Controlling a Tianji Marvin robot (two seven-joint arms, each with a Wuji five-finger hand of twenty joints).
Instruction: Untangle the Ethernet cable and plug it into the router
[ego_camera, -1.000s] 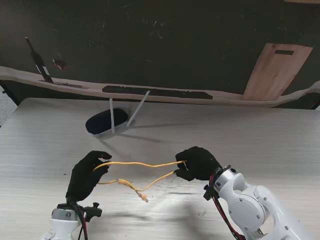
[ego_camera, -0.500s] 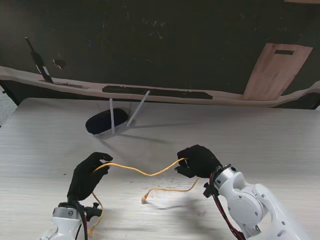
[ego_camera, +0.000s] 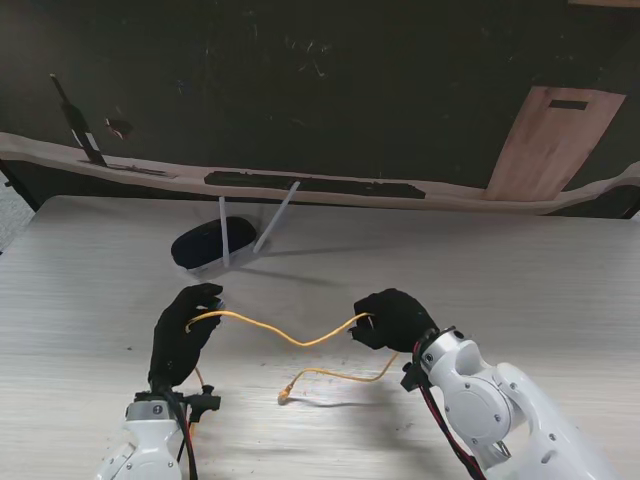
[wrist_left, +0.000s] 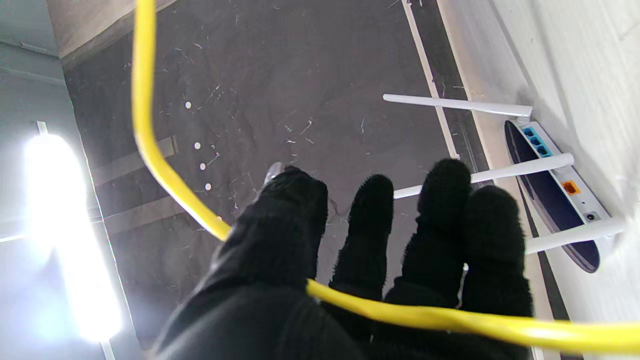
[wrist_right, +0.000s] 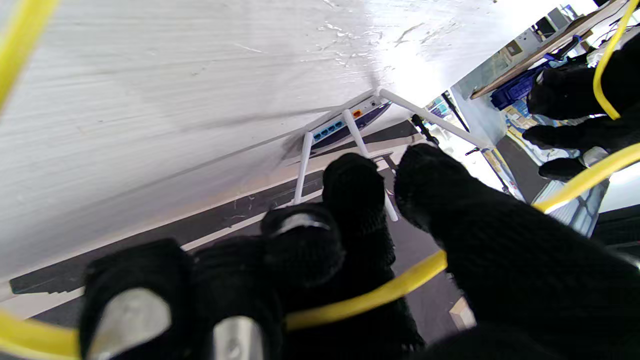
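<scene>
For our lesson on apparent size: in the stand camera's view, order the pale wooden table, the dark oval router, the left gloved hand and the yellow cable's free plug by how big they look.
1. Pale wooden table
2. Black-gloved left hand, which is nearer the camera than the router
3. Dark oval router
4. Plug on the yellow cable's free end

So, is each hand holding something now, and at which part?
Only the right hand grips the yellow Ethernet cable along its length, not at a plug. The left hand is opening, with another stretch lying loosely across it; one plug end hangs free between them.
</scene>
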